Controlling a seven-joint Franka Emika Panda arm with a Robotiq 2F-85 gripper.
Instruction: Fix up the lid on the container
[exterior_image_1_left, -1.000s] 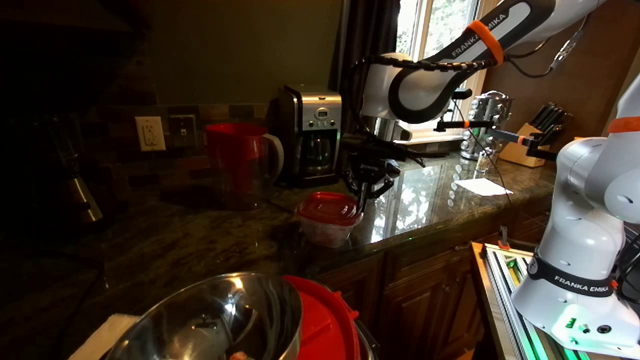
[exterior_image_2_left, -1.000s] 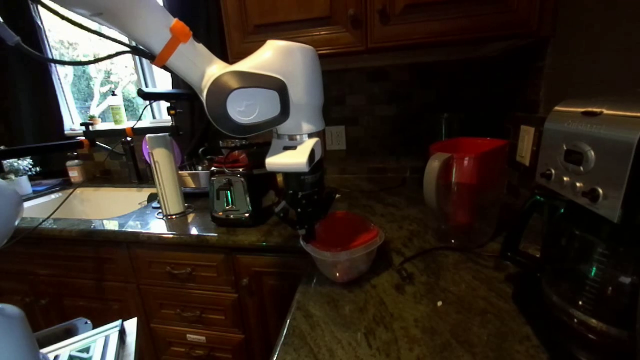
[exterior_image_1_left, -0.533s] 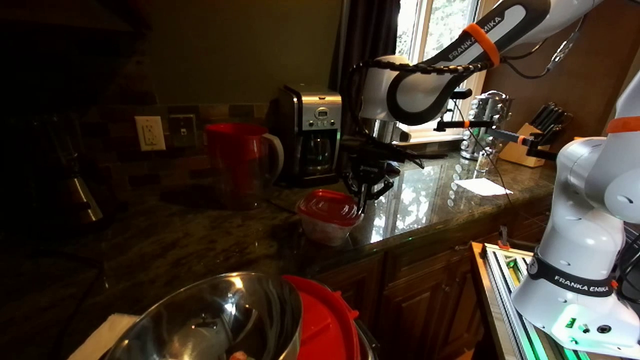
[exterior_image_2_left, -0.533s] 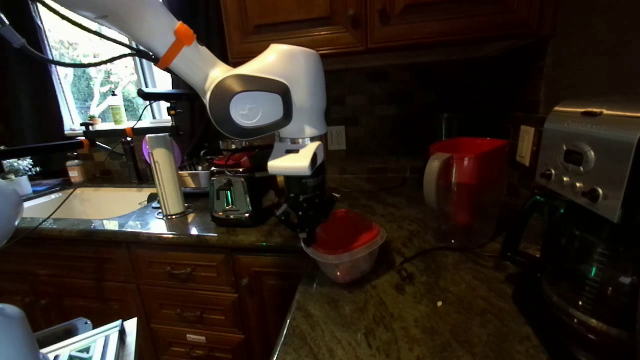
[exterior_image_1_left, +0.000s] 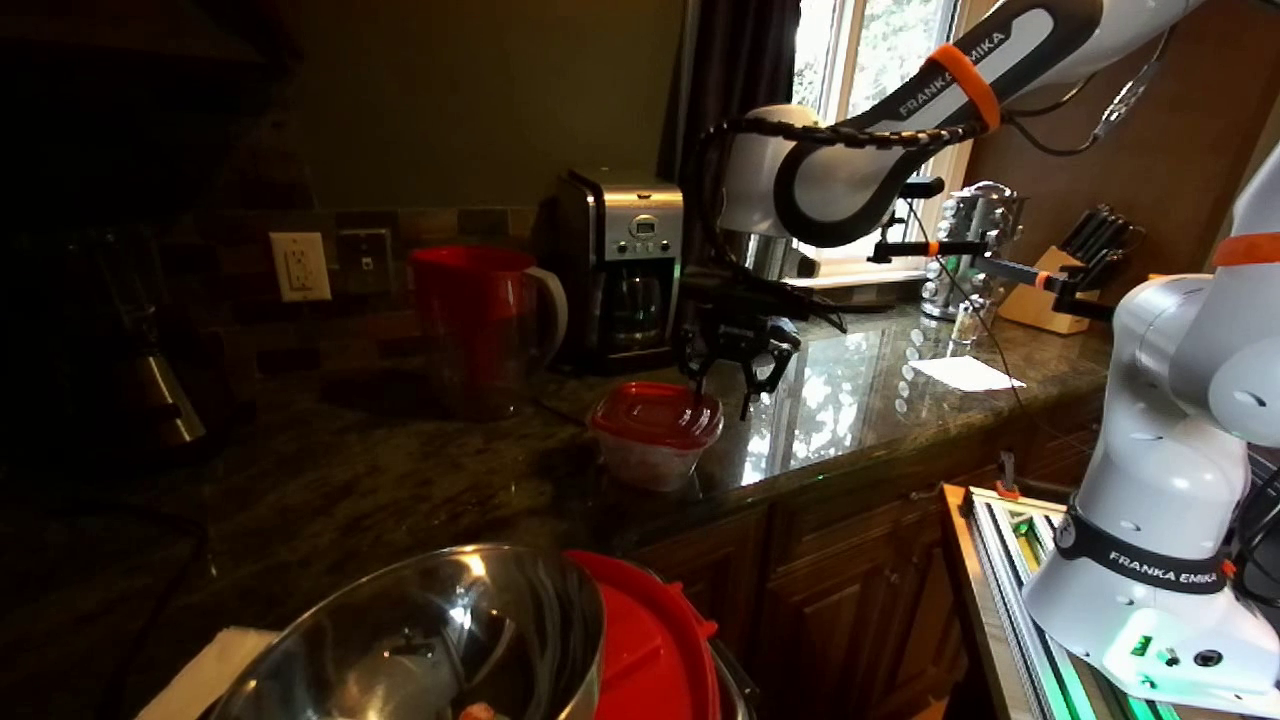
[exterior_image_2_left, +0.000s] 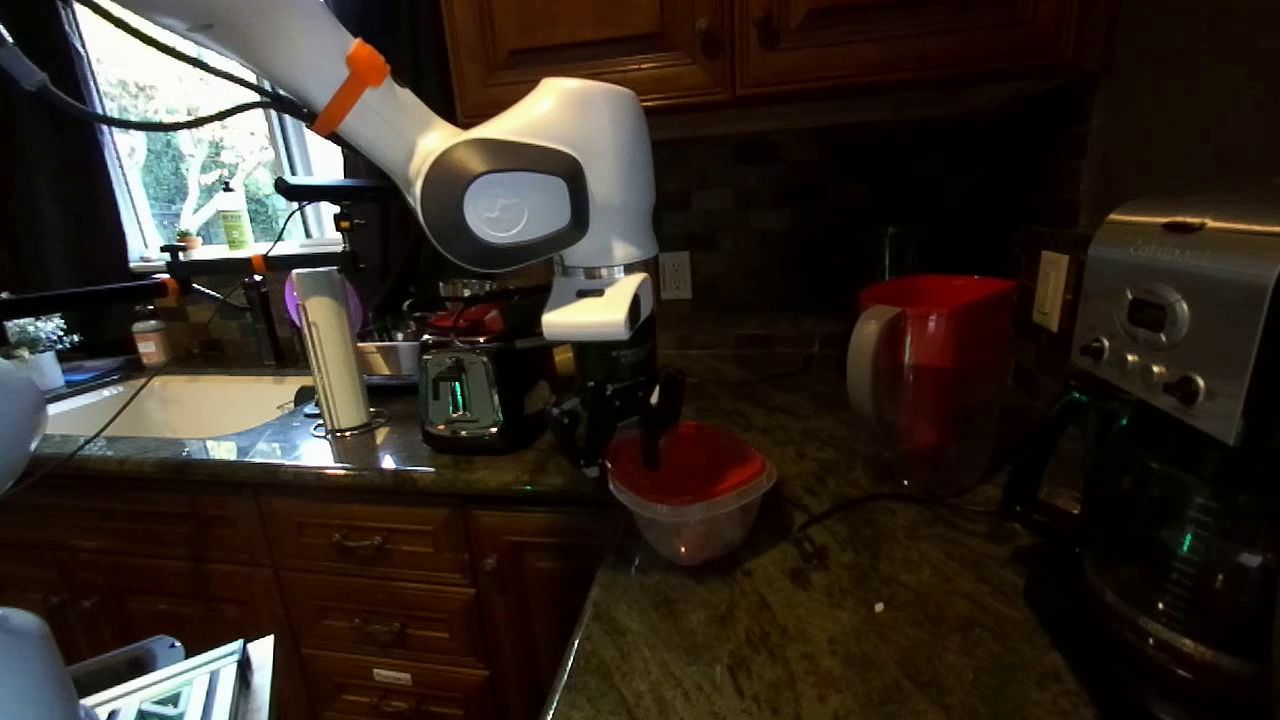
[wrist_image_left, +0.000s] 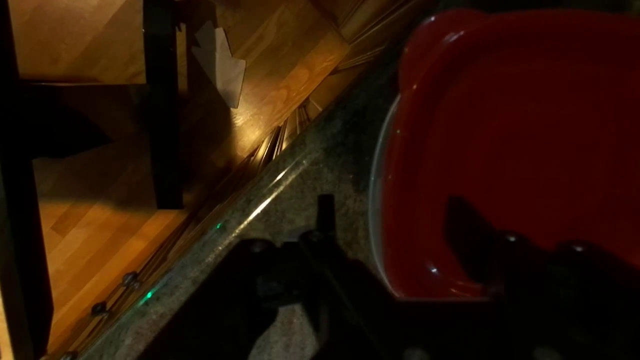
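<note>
Two fingers (exterior_image_2_left: 651, 440) newly apart at lid (exterior_image_2_left: 708, 466)

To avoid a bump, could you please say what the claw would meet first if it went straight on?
Probably the red lid: the claw has one finger over it, the other beside the container. Whether finger and lid touch is unclear.

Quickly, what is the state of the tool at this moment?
Tool: open, holding nothing; its fingers stand apart, one over the red lid, the other beyond its edge.
</note>
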